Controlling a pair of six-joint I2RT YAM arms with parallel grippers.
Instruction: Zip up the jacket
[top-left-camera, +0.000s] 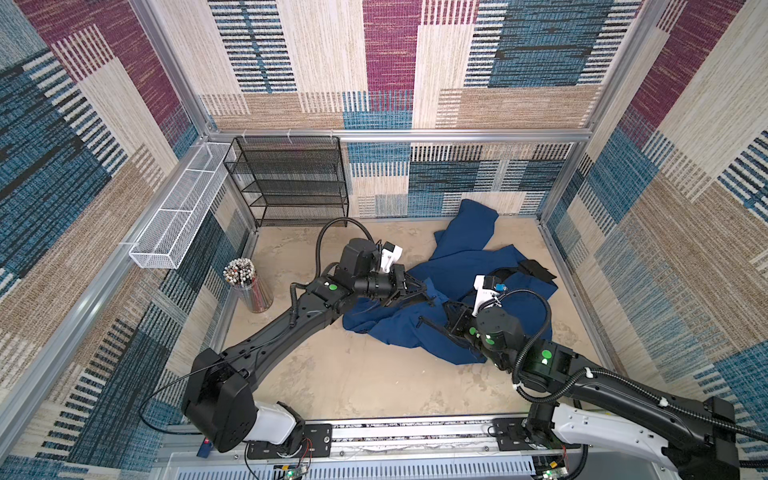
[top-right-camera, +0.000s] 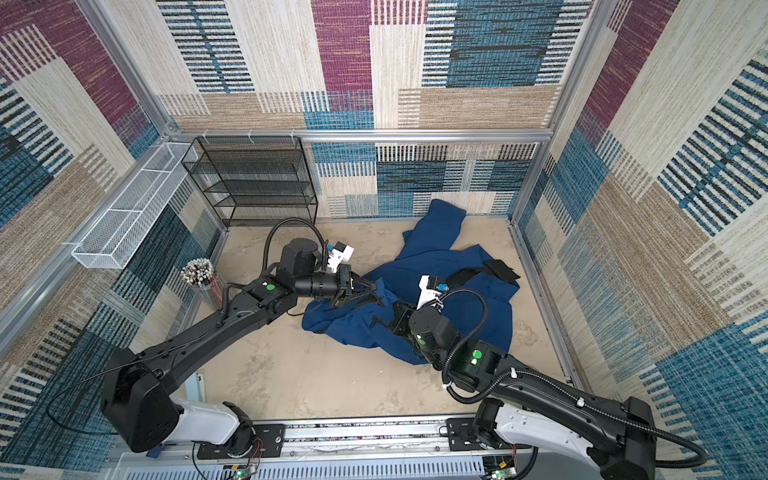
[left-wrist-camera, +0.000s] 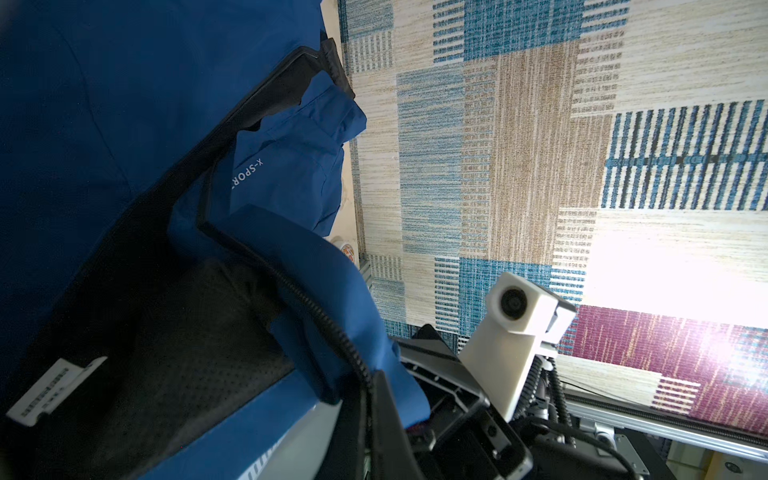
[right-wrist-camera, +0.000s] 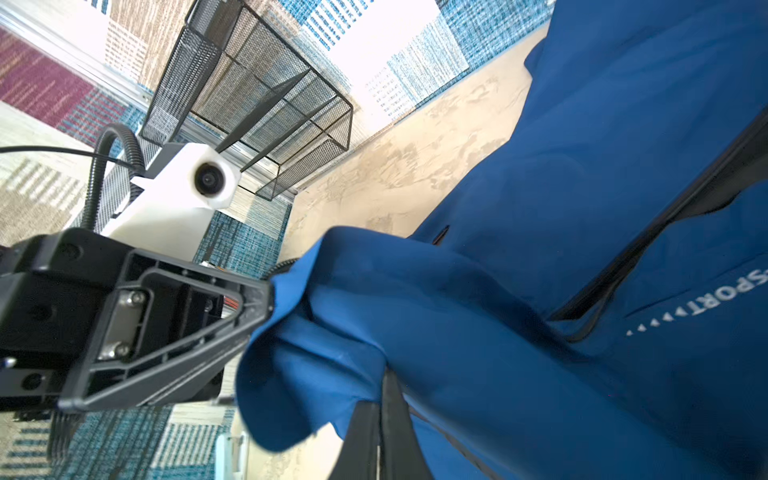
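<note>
The navy jacket (top-left-camera: 457, 257) (top-right-camera: 432, 257) lies crumpled on the sandy floor, right of centre in both top views. Its front is open, showing black lining (left-wrist-camera: 166, 332) and the black zipper edge (left-wrist-camera: 332, 332). My left gripper (top-left-camera: 428, 291) (top-right-camera: 376, 289) (left-wrist-camera: 370, 386) is shut on the fabric at that zipper edge and holds it lifted. My right gripper (top-left-camera: 445, 309) (top-right-camera: 395, 309) (right-wrist-camera: 384, 386) is shut on a fold of the jacket (right-wrist-camera: 602, 124) close beside the left one. White chest lettering (right-wrist-camera: 706, 303) shows near the open front.
A black mesh shelf (top-left-camera: 291, 178) stands at the back left against the wall. A white mesh basket (top-left-camera: 178, 212) hangs on the left rail, and a clear cup of pencils (top-left-camera: 245, 282) stands below it. Patterned walls enclose the floor on three sides.
</note>
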